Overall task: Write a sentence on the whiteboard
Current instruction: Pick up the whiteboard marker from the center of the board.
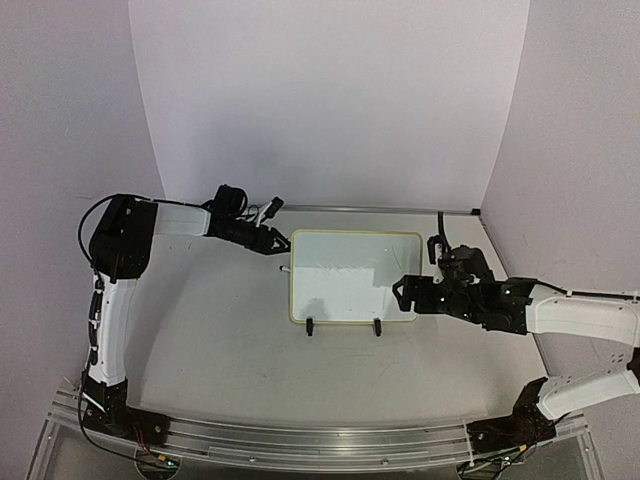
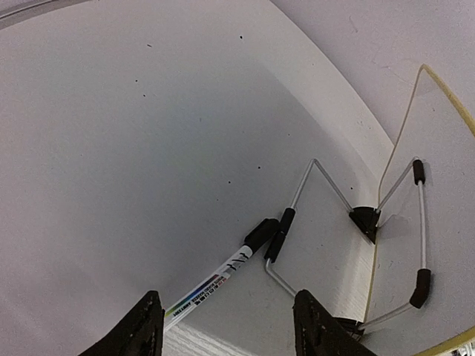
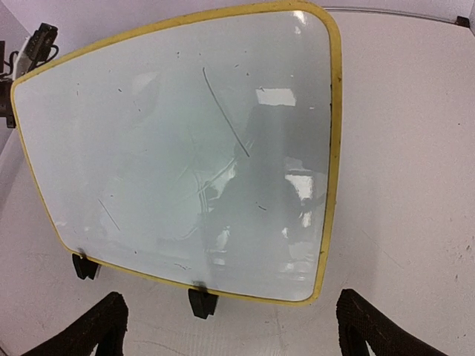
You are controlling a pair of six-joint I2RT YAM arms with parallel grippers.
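The whiteboard [image 1: 355,275] stands mid-table on two black clip feet, glossy white with a pale-yellow rim. It fills the right wrist view [image 3: 178,148], bearing only faint thin strokes and smudges. No sentence shows on it. My left gripper [image 1: 278,243] is open and empty by the board's far left corner, behind it. In the left wrist view my left gripper [image 2: 230,330] hovers over a white marker [image 2: 223,278] with a black cap, lying on the table. My right gripper [image 1: 402,293] is open and empty at the board's right edge, and in its own view [image 3: 234,330] faces the board's lower rim.
The board's wire stand [image 2: 326,185] with black-tipped legs rests on the table behind the board, one leg touching the marker's cap. White walls enclose the table at back and sides. The arm bases and a metal rail [image 1: 320,440] line the near edge.
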